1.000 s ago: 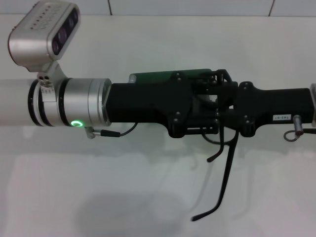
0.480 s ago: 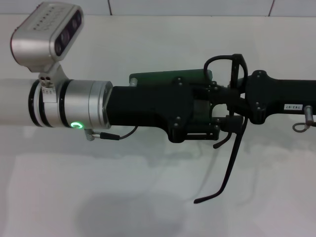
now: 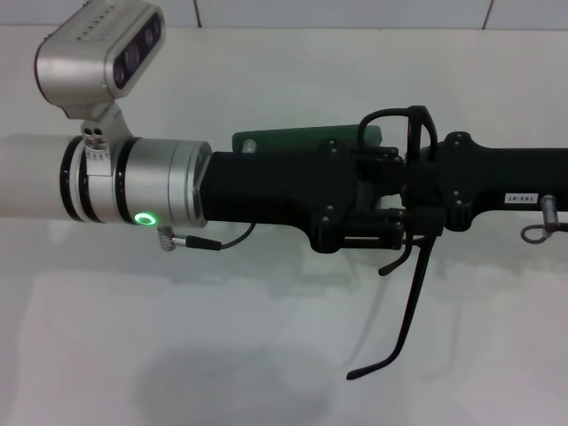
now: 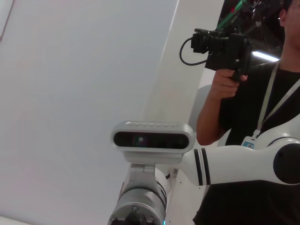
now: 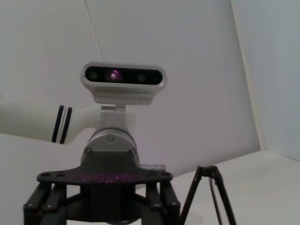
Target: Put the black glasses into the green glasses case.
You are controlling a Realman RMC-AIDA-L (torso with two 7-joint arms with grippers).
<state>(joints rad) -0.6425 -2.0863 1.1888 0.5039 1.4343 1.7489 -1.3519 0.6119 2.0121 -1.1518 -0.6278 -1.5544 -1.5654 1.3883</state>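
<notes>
Item: handover of the black glasses (image 3: 413, 240) in mid-air above the white counter (image 3: 266, 355), seen from the head view. Left pincer (image 3: 373, 209) reaches in from 9 o'clock; right pincer (image 3: 417, 191) reaches in from 3 o'clock; the two meet right of centre frame, both against the frame front. Glasses location: held up between the pincers, one lens loop rising toward 12 o'clock, one temple arm hanging toward 6 o'clock with its curved tip well clear of the counter. The green glasses case (image 3: 293, 139) lies on the counter at 12 o'clock of the left pincer, mostly hidden behind it; whether its lid is up you cannot tell. Pincer state: the right one is clamped on the frame, and the left one is open, though you cannot tell how far it is apart, since the black bodies overlap. Handling note: you should keep one firm hold on the frame until the other is seated, and let the hanging temple swing free of the linkages.
</notes>
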